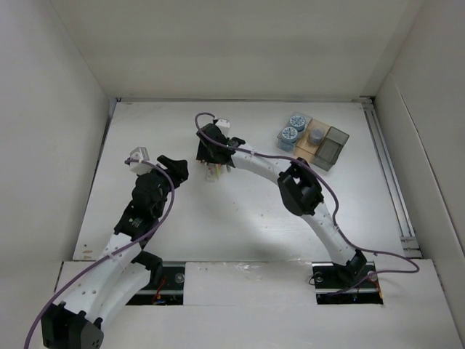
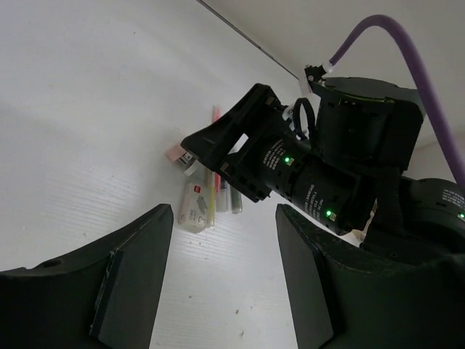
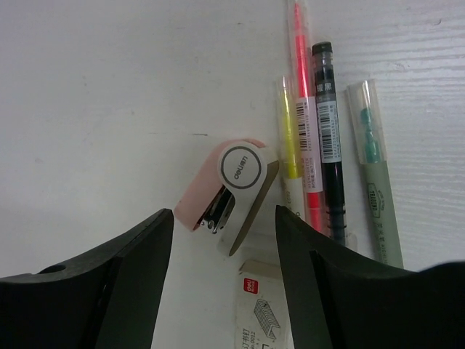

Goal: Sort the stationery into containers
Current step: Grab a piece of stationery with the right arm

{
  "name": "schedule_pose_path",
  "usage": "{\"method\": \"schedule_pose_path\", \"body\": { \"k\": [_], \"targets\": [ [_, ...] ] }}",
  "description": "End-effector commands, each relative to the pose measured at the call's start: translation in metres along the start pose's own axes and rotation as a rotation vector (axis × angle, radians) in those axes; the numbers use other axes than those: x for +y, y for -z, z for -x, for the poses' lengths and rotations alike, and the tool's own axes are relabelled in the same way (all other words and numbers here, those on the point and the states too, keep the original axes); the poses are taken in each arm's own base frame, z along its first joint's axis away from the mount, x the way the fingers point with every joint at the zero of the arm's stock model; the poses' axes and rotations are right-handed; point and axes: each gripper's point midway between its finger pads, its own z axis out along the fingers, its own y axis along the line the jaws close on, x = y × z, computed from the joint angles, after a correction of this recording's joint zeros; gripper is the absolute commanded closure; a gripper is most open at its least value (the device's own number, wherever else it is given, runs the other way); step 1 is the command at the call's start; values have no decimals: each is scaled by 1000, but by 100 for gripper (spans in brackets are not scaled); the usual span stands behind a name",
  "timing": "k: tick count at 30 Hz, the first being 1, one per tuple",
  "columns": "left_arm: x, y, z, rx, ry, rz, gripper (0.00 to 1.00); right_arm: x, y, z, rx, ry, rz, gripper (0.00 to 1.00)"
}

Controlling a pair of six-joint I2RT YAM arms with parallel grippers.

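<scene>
The stationery lies in a pile mid-table (image 1: 213,173), under my right gripper (image 1: 216,161). The right wrist view shows a pink-and-white stapler (image 3: 231,190), a yellow stick (image 3: 289,138), a red-pink stick (image 3: 304,102), a black pen (image 3: 329,145), a grey-green pen (image 3: 379,189) and a staple box (image 3: 260,313). My right gripper (image 3: 221,222) is open, its jaws on either side of the stapler and a little above it. My left gripper (image 1: 171,169) is open and empty, left of the pile; its wrist view (image 2: 221,233) shows the staple box (image 2: 195,207). The containers (image 1: 333,147) stand at the back right, with patterned discs (image 1: 289,134) in them.
The right arm's wrist (image 2: 320,182) fills the upper right of the left wrist view, just over the pile. White walls enclose the table on the left, back and right. A rail (image 1: 389,182) runs along the table's right edge.
</scene>
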Motion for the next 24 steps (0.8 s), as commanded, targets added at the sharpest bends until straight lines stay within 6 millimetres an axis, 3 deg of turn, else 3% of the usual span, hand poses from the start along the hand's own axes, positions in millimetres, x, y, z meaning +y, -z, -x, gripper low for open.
{"method": "schedule_pose_path", "body": {
  "k": [1,6,17,24],
  "targets": [
    [-7,4,9,-32,16,-32,45,14,8,7,-23,-14,5,36],
    [-7,4,9,-32,16,-32,45,25,5,3,-26,-17,39,36],
    [-5,7,8,-32,16,-32,45,18,-17,-11,-11,-14,6,37],
    [-5,7,8,-32,16,-32,45,19,-18,-12,-1,-12,9,55]
  ]
}}
